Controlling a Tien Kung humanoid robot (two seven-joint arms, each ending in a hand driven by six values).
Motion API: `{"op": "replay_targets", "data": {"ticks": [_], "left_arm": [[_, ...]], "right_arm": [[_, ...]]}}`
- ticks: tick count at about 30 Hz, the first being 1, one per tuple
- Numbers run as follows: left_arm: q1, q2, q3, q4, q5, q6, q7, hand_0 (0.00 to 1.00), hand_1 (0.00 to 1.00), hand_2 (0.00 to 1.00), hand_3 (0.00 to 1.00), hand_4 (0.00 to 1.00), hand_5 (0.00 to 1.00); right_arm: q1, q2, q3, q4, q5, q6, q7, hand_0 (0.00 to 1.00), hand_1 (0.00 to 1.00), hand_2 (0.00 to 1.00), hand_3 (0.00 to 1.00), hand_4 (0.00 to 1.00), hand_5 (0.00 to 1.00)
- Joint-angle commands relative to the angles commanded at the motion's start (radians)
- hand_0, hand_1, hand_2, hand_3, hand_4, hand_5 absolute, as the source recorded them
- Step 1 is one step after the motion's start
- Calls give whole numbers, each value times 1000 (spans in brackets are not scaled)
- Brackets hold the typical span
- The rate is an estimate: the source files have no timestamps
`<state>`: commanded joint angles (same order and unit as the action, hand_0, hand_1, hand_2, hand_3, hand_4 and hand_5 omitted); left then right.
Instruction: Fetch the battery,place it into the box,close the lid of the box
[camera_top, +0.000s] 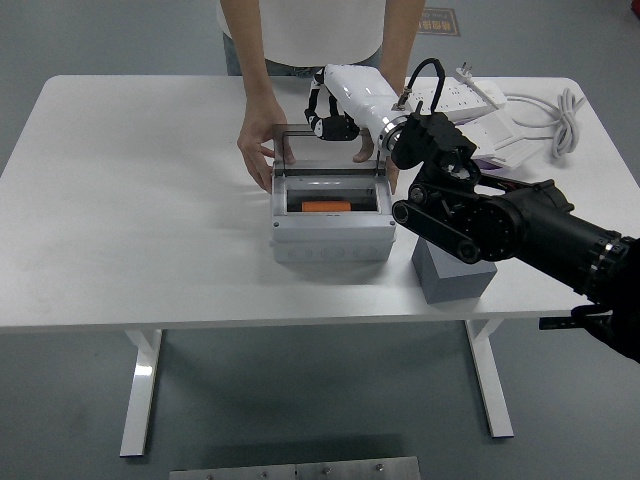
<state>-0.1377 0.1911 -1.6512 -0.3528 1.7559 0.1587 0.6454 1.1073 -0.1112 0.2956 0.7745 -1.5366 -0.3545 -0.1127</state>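
Battery (325, 206): an orange and black bar lying inside the box, its long side going left to right.
Box (330, 238): grey, in the middle of the table (140, 220), with its top not yet shut.
Lid (330, 147): clear, standing up along the far side of the box, just above the battery.
Right robot hand (330, 118): white with black fingers, up above the far edge of the box, right by the top of the lid. The fingers are curled and seem to hold nothing.
Which way: the lid is just under and a bit to the near side of the right robot hand. To shut it, I think the hand must push the lid's top edge toward the near side and down.
Which arm: only the right arm is here, so it is the nearer one. The left arm is not seen.
Person: stands at the far side, with one hand (257, 148) at the lid's left edge. The other hand (368, 150) is partly hidden behind the robot hand.
Grey block (453, 270): sits on the table right of the box.
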Motion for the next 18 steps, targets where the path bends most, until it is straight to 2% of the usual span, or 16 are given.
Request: {"op": "replay_targets", "data": {"ticks": [7, 8, 13, 14, 18], "left_arm": [[-6, 1, -2, 2, 6, -3, 0, 442, 649, 655, 662, 790, 921], [-6, 1, -2, 2, 6, -4, 0, 442, 649, 656, 660, 791, 925], [-8, 2, -3, 1, 10, -5, 0, 442, 649, 656, 660, 791, 925], [-9, 2, -4, 1, 11, -6, 0, 442, 649, 656, 660, 791, 924], [-11, 1, -4, 2, 12, -6, -1, 442, 649, 656, 660, 791, 924]], "right_arm": [[6, 7, 13, -32, 3, 19, 25, 36, 132, 206, 308, 72, 112], [6, 8, 14, -35, 5, 21, 26, 40, 133, 213, 326, 184, 215], [3, 13, 13, -45, 15, 23, 28, 40, 133, 213, 326, 184, 215], [2, 14, 12, -47, 17, 24, 27, 201, 270, 353, 493, 862, 592], [-4, 16, 8, -59, 28, 24, 27, 201, 270, 353, 493, 862, 592]]}}
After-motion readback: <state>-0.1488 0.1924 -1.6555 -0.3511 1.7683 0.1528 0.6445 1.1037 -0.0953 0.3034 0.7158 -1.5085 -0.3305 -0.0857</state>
